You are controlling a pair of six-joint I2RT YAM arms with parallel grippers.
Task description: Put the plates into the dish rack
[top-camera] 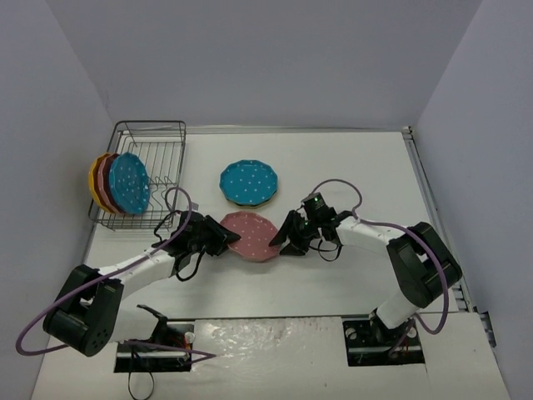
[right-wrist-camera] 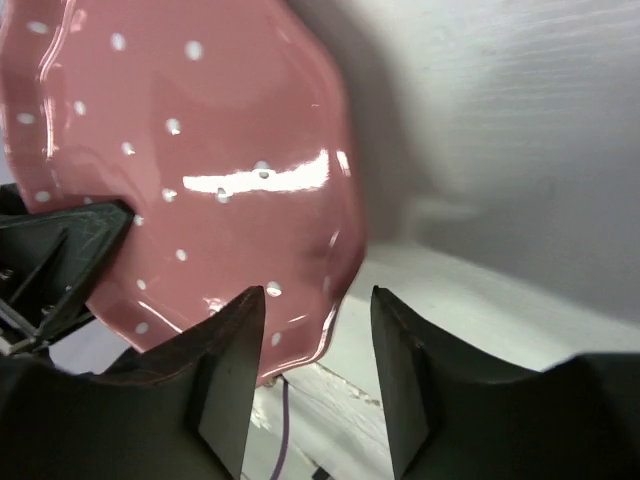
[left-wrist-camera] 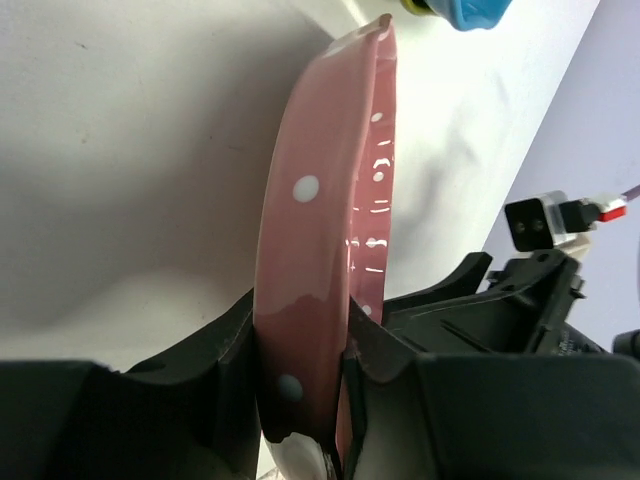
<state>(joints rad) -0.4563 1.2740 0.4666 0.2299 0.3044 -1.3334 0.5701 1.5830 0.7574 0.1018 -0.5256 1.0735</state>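
The dish rack (top-camera: 166, 137) holds four plates (top-camera: 125, 182) upright at its left end. Over the table (top-camera: 333, 158), the left hand (top-camera: 223, 238) clamps the pink plate (top-camera: 250, 235) by its rim. The right hand (top-camera: 287, 237) stands parted at the opposite rim.

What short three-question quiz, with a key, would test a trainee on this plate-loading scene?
1. Multiple choice: which gripper is clamped on the pink plate? A) left B) right C) neither
2. True or false: the dish rack stands at the right edge of the table.
3. Fill in: ___ plates stand on edge in the dish rack.
Key: 1 A: the left gripper is shut on its rim, and the right gripper is open beside it. 2 False: it stands at the far left. 3 Four.
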